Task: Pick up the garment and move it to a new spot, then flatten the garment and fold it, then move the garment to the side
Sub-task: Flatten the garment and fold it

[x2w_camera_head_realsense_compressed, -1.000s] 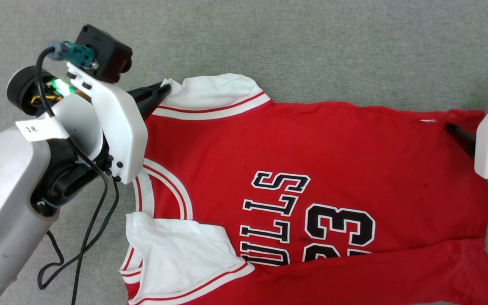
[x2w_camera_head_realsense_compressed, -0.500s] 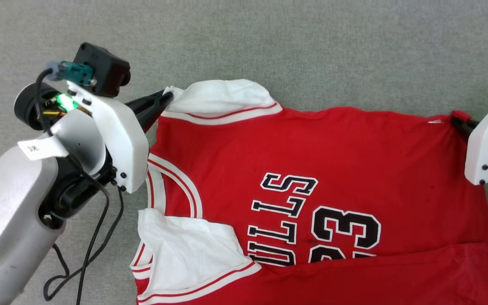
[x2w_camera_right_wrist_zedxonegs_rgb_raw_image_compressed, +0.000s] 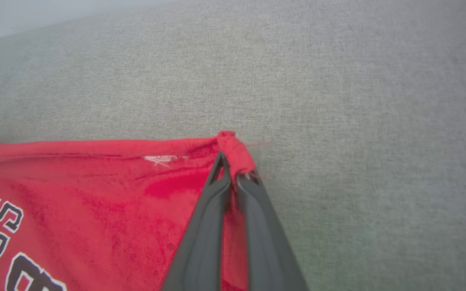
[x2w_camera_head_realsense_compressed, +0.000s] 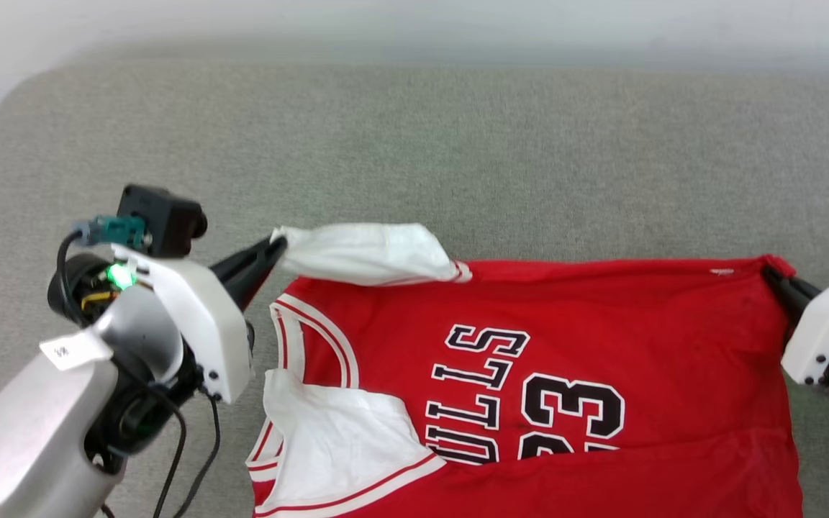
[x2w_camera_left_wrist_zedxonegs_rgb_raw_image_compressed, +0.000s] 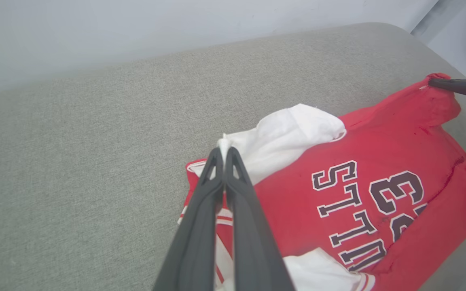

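The garment (x2w_camera_head_realsense_compressed: 601, 324), a red jersey with white sleeve panels and black-white lettering, lies spread across the grey cushion with its far edge raised. My left gripper (x2w_camera_head_realsense_compressed: 279, 246) is shut on the tip of the far white sleeve (x2w_camera_head_realsense_compressed: 368, 253), also seen in the left wrist view as the white sleeve (x2w_camera_left_wrist_zedxonegs_rgb_raw_image_compressed: 285, 135) pinched by the left gripper (x2w_camera_left_wrist_zedxonegs_rgb_raw_image_compressed: 225, 152). My right gripper (x2w_camera_head_realsense_compressed: 771, 271) is shut on the garment's far red hem corner (x2w_camera_right_wrist_zedxonegs_rgb_raw_image_compressed: 235, 151), held by the right gripper (x2w_camera_right_wrist_zedxonegs_rgb_raw_image_compressed: 229, 163). The near white sleeve (x2w_camera_head_realsense_compressed: 335, 439) lies flat.
The grey fabric cushion (x2w_camera_head_realsense_compressed: 458, 158) stretches beyond the garment to a pale wall at the back. Its rounded left corner (x2w_camera_head_realsense_compressed: 19, 86) drops off. Black cables (x2w_camera_head_realsense_compressed: 191, 467) hang under my left wrist.
Both grippers have lifted the garment's far edge, and the far sleeve now hangs off the surface. The head camera has tilted up, bringing the cushion's back edge and wall into view.
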Available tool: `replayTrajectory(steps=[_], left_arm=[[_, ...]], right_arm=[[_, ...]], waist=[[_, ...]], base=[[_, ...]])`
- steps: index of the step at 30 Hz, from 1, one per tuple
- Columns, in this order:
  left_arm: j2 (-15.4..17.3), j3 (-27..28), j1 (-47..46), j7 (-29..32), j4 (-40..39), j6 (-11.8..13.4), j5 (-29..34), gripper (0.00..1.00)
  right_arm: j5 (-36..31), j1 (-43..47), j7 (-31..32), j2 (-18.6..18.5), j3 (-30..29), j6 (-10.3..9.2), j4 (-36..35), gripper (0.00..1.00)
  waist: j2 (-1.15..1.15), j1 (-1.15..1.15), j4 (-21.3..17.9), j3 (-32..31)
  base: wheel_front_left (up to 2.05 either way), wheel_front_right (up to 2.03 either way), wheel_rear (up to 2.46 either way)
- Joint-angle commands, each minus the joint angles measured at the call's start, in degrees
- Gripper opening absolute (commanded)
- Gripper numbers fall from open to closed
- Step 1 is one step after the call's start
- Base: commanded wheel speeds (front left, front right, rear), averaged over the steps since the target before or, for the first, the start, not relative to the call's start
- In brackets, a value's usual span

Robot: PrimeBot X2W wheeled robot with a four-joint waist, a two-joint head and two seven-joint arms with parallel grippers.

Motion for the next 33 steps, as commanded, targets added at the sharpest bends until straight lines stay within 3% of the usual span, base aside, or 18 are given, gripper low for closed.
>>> replayTrajectory(steps=[1,15,23,33], left_arm=[[0.49,0.21,1.8,-0.7,-0.75,0.78,-0.45,0.0],[1.01,-0.13,20.23,-6.19,-5.98,5.84,-4.75,0.0],[0.6,-1.47,27.17,-7.86,-0.34,4.01,-7.61,0.0],[-0.88,-4.7,25.98,-7.76,5.28,2.04,-5.27,0.0]], right_arm=[[0.69,1.74,-0.75,-0.07,-0.51,-0.08,-0.76,0.0],[7.7,16.2,-1.27,-1.1,0.05,-0.07,-7.66,0.0],[12.97,22.03,1.62,-5.62,3.42,-0.07,-9.54,0.0],[14.42,24.35,2.35,-9.5,6.61,-0.07,-10.68,0.0]], waist=[[-0.01,0.01,0.53,-1.46],[-0.01,0.01,1.65,-5.16],[-0.01,0.01,1.97,-6.87],[-0.01,0.01,2.13,-7.43]], base=[[0.0,0.0,0.0],[0.0,0.0,0.0],[0.0,0.0,0.0],[0.0,0.0,0.0]])
